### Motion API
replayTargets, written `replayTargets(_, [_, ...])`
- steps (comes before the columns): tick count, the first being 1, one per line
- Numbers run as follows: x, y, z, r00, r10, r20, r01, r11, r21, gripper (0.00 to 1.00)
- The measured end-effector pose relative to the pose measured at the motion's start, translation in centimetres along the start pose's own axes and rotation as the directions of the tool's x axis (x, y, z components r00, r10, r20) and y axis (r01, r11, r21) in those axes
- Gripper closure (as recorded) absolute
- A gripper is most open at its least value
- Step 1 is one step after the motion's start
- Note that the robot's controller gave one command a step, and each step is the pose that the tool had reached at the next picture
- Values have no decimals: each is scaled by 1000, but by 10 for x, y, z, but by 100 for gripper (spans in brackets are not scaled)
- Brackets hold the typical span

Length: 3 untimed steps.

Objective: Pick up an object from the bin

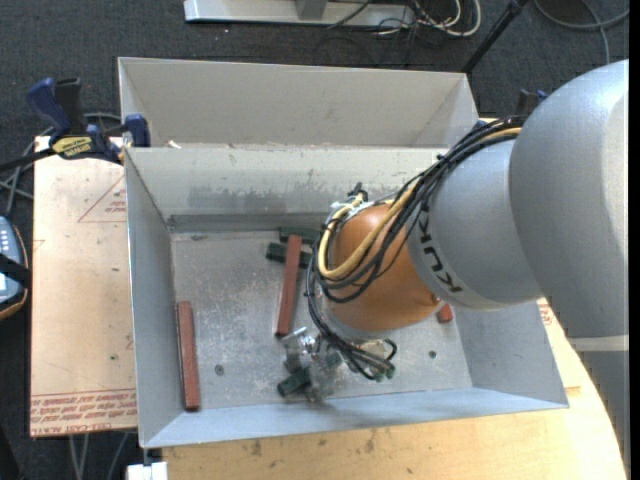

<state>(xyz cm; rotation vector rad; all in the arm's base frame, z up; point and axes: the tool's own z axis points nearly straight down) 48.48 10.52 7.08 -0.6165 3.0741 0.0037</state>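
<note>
Stick [186, 356] left in bin [150, 298], gripper [312, 366] front-centre

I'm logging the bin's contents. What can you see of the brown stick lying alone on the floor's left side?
The brown stick is a long, thin, straight bar, reddish-brown and wood-like. It lies flat on the floor of the bin, by the left wall and roughly parallel to it. Nothing but the floor touches it.

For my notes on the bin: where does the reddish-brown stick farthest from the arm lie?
The stick lies at the camera view's left, along the left wall of the bin, apart from the other stick.
</note>
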Motion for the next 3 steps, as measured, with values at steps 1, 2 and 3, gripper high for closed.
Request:
replayTargets(1, [-8,-6,0,999,-45,-5,45,999,-1,100])
replayTargets(2, [-28,-17,-128,999,-45,-4,45,999,0,100])
replayTargets(3, [-27,-17,-128,999,-45,-4,45,999,0,100])
